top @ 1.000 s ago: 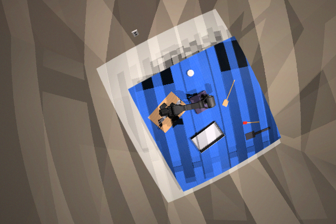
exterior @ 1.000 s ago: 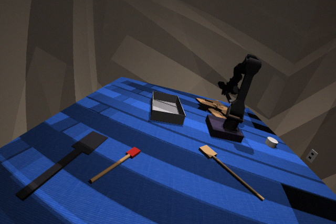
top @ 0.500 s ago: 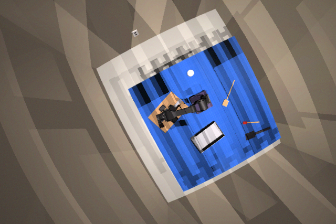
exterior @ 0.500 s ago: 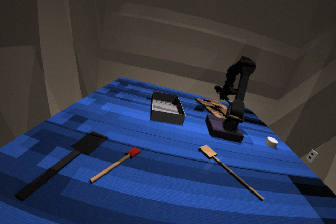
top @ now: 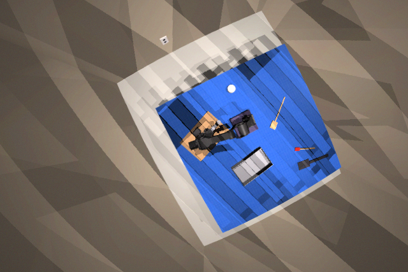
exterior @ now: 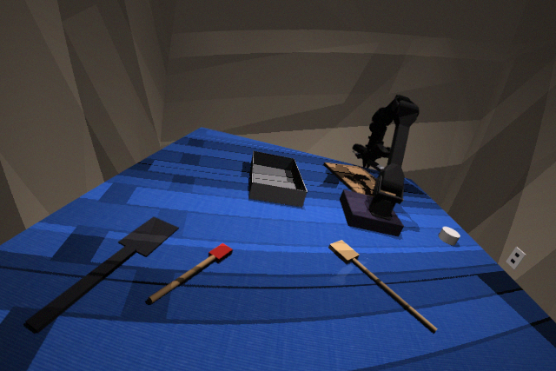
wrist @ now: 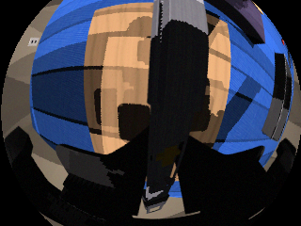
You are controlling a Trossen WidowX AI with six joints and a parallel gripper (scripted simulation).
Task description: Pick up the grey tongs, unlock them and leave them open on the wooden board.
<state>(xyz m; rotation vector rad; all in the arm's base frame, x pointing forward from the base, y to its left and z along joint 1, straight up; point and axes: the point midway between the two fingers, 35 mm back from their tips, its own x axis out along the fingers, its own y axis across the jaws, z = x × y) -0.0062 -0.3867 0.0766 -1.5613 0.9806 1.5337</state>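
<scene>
Grey roasting tin point(top: 251, 165) holds nothing; my pincer point(wrist: 165, 97) clamps the grey tongs point(wrist: 177, 0) over the wooden board point(top: 197, 137), their length running away from my wrist camera

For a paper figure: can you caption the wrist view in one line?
Wrist view: end effector shut on the grey tongs, held over the wooden board on the blue table.

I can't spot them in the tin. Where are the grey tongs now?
In the top view, the grey metal tongs are held in the gripper above the wooden board, left of the robot's base.
</scene>
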